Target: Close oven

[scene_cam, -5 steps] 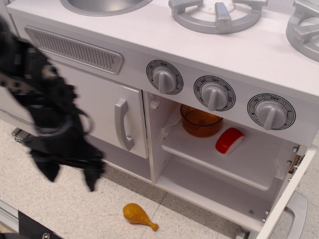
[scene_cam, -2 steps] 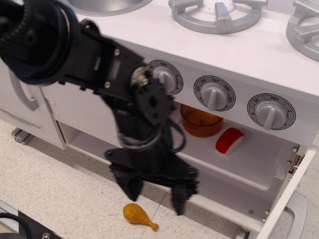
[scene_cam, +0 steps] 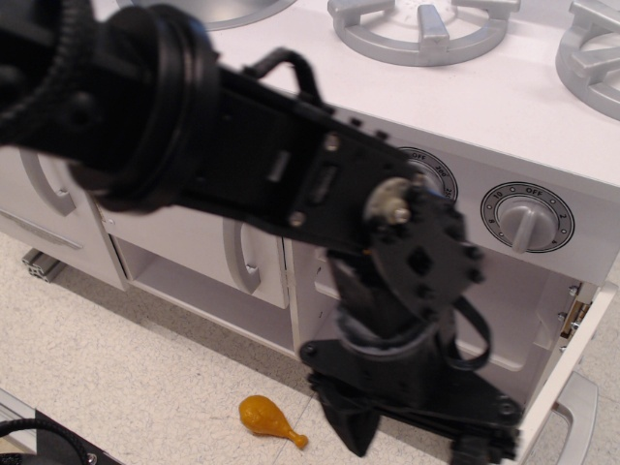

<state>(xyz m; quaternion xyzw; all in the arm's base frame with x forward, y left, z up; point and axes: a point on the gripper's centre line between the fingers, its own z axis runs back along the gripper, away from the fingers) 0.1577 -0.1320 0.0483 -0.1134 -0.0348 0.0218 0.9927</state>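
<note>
The white oven (scene_cam: 513,325) stands open under the knob panel, and my arm hides most of its inside and its shelf. Its door (scene_cam: 560,387) hangs open at the far right edge, seen edge-on, with the silver-grey handle (scene_cam: 584,412) at the bottom right corner. My black gripper (scene_cam: 417,441) hangs low in front of the oven opening, just left of the door. Its two fingers (scene_cam: 351,431) are spread apart with nothing between them.
A smaller white cabinet door with a vertical handle (scene_cam: 240,257) is left of the oven. A yellow toy drumstick (scene_cam: 271,419) lies on the floor below it. A knob (scene_cam: 523,215) shows above the oven, burners (scene_cam: 421,27) on top. My thick black arm (scene_cam: 194,126) crosses the left half.
My arm has swept from the left across the kitchen front to the oven opening. It now hides the orange cup and the red item on the shelf. The door has not moved.
</note>
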